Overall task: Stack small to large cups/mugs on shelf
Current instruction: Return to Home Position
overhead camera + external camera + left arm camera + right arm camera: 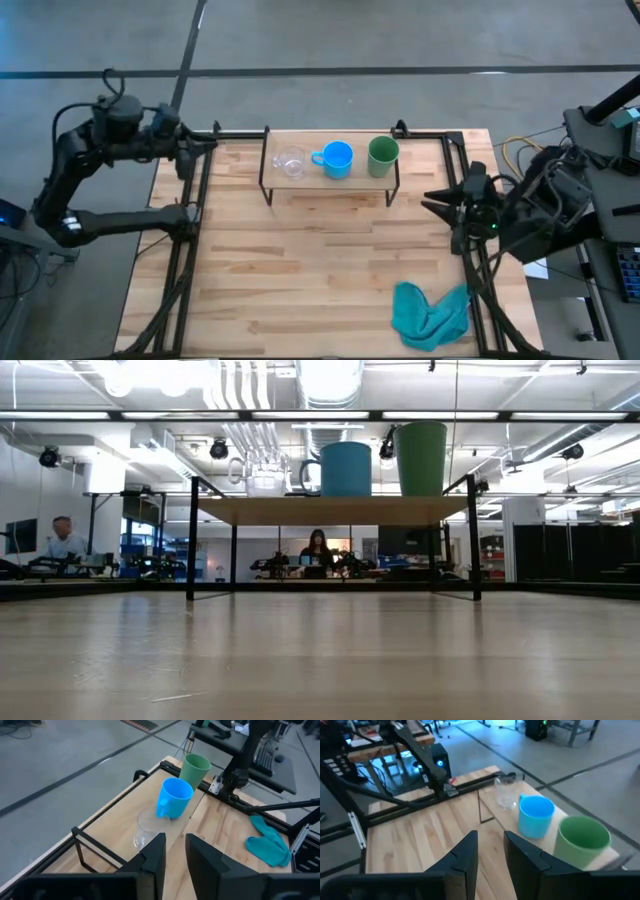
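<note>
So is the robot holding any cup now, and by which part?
No, nothing is held. The left gripper and right gripper are both open and empty.

We find the shelf [350, 182] along the table's [300, 270] rear edge. On it, left to right, stand the glass cup [291, 162], the handled mug [337, 159] and the large cup [383, 155]. A cloth [430, 313] lies near the front right corner.

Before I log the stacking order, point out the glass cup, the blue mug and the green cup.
glass cup [291, 162], high view, its clear bottom.
blue mug [338, 157], high view, its open mouth.
green cup [383, 152], high view, its open mouth.
</note>
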You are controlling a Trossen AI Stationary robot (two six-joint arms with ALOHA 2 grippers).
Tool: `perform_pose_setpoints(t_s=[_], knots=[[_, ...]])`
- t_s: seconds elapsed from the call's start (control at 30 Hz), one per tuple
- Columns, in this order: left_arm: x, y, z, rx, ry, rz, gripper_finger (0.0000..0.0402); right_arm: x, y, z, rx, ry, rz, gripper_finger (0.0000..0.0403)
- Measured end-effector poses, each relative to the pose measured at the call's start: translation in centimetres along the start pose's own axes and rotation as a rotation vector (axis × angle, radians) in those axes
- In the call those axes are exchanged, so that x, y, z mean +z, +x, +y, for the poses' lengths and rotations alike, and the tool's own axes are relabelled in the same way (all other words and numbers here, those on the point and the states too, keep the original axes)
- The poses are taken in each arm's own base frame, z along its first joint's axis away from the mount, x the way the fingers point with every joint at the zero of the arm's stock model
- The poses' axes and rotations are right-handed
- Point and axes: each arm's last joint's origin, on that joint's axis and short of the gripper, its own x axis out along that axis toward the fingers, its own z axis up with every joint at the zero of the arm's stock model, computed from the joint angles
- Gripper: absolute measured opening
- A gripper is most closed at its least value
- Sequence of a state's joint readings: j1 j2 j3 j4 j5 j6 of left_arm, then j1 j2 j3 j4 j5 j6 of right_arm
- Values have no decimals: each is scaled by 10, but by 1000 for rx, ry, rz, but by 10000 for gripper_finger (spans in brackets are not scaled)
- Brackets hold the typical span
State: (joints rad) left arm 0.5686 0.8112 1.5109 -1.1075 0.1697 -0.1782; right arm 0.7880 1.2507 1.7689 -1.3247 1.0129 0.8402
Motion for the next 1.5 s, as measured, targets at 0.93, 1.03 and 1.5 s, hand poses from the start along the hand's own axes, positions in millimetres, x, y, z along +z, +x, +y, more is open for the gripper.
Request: perform_pose_setpoints(t_s=[0.93,1.03,1.5], knots=[[-120,-43,14,-87,-137,-291,60,-116,19,-52,548,-89,-377,89],[-123,-47,14,-93,-129,-306,60,-125,20,-58,583,-133,-411,89],[-141,-39,18,-82,-102,-281,60,-177,33,-94,579,-65,-420,89]])
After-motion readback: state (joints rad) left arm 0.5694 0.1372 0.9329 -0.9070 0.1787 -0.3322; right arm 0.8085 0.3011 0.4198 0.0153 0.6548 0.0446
